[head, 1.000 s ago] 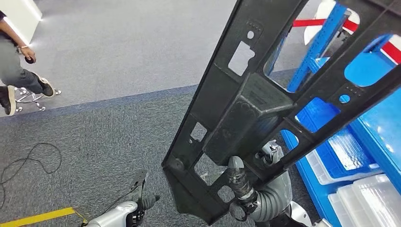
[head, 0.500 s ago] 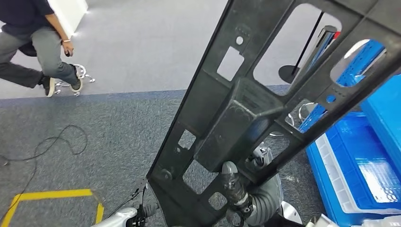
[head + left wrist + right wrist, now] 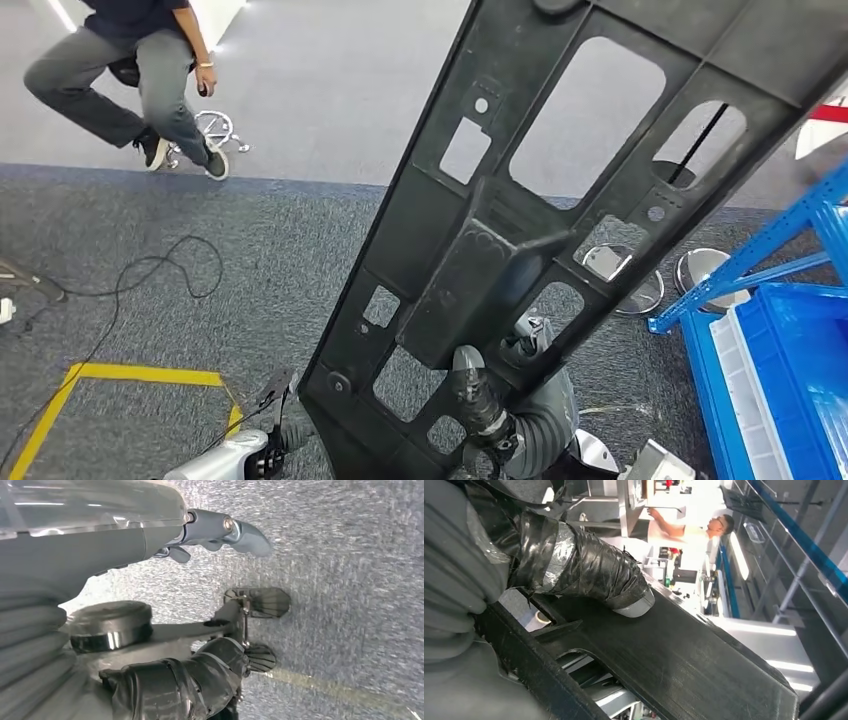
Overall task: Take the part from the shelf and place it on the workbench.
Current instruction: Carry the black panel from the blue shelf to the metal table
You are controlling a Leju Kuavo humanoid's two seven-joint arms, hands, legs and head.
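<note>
My right hand [image 3: 497, 415] gripped the big black part [image 3: 560, 190] (tilted, above grey carpet [image 3: 150, 290]); my left hand [image 3: 275, 445] hung empty, fingers apart.

You are in an industrial workshop or test hall. Grey carpet tiles [image 3: 300, 250] cover the floor, with yellow marking tape [image 3: 120, 378] near left and a loose black cable [image 3: 150, 275] beside it. Blue steel shelving [image 3: 765, 255] and blue plastic crates [image 3: 790, 380] stand right; a person [image 3: 140, 70] sits on a stool far left.
</note>
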